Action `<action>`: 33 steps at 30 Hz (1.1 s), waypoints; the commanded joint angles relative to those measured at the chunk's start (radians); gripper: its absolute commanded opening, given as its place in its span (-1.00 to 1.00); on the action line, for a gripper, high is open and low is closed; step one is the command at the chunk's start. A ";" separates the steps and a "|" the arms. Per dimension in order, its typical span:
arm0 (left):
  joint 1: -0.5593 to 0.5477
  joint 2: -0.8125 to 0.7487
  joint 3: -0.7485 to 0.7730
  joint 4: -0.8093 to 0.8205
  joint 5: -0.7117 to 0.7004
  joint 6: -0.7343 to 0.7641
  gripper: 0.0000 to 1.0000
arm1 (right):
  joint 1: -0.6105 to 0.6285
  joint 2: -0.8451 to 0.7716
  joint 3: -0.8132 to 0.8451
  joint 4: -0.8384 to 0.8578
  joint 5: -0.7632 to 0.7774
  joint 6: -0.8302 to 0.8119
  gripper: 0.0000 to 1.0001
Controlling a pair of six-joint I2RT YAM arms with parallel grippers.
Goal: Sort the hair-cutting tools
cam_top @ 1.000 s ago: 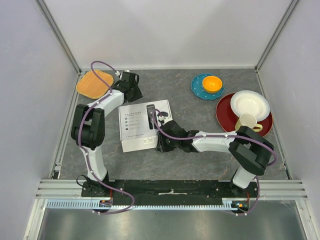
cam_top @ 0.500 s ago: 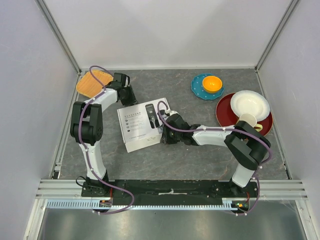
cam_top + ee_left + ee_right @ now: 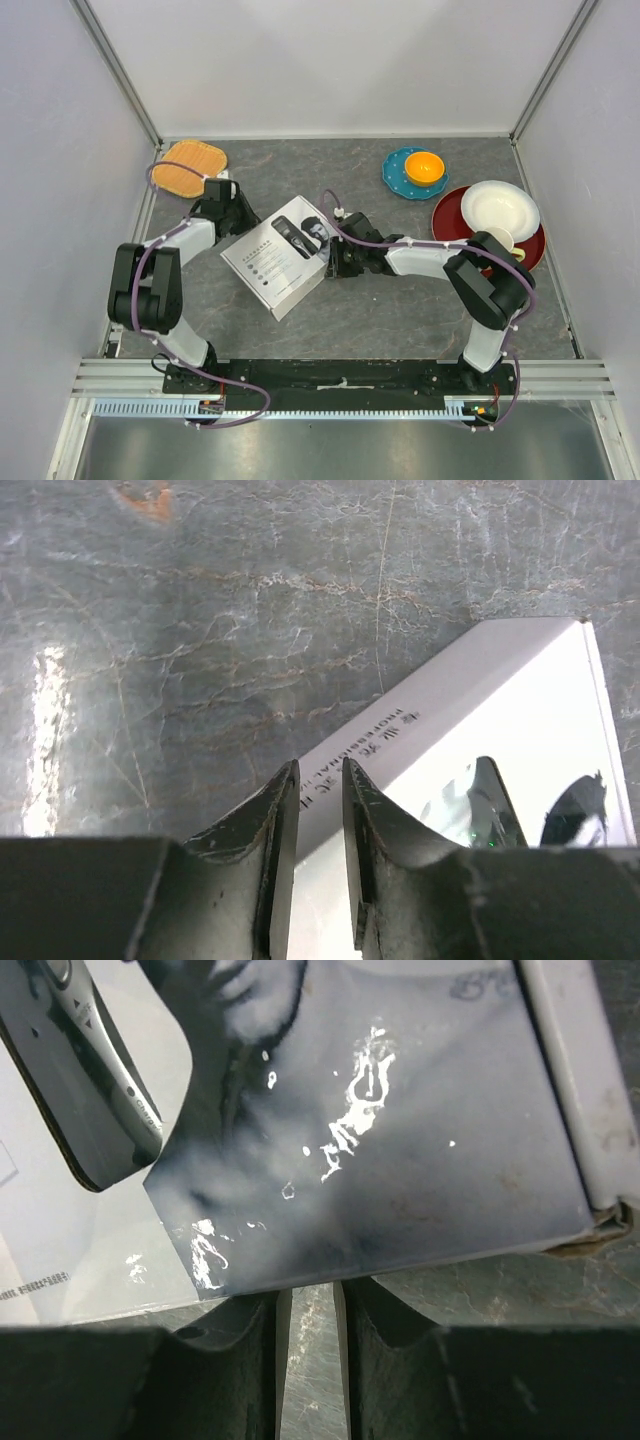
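- Top view only: the white box (image 3: 275, 262) lay askew on the grey table (image 3: 400, 310). The left gripper (image 3: 232, 214) was at its far-left side and the right gripper (image 3: 336, 262) at the opposite, right-hand corner. The box sat between the two sets of fingers.
- Top view only: the dishes were all well apart from either set of fingers. An orange mat (image 3: 188, 167) lay beyond the left gripper. Beyond the right gripper were a teal dish (image 3: 399, 180) holding an orange bowl (image 3: 424, 167), a red plate (image 3: 450, 236) carrying a white bowl (image 3: 500, 208), and a cup (image 3: 497, 243), partly hidden.
- Left wrist view only: a line of print on the box's side wall ran behind the fingertips. Bare table lay ahead of them and to their left.
- Right wrist view only: a glossy dark lid panel and a printed clipper picture (image 3: 95, 1070) lay just ahead of the fingertips. A worn box corner showed ahead and to the right.
- Left fingers (image 3: 270, 830): a narrow slit apart, nothing between them. The box's side showed through the slit just past the tips. Contact with the box: could not tell.
- Right fingers (image 3: 235, 1360): a narrow slit apart, with bare table showing through the gap and nothing gripped. The lid edge lay right at the tips. Touching or not: could not tell.
- Hair-cutting tools: hidden in every view. The box was shut.
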 commanded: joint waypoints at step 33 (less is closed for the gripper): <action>-0.116 -0.289 -0.302 -0.110 0.084 -0.108 -0.48 | -0.357 0.175 0.164 0.302 -0.121 0.070 -0.41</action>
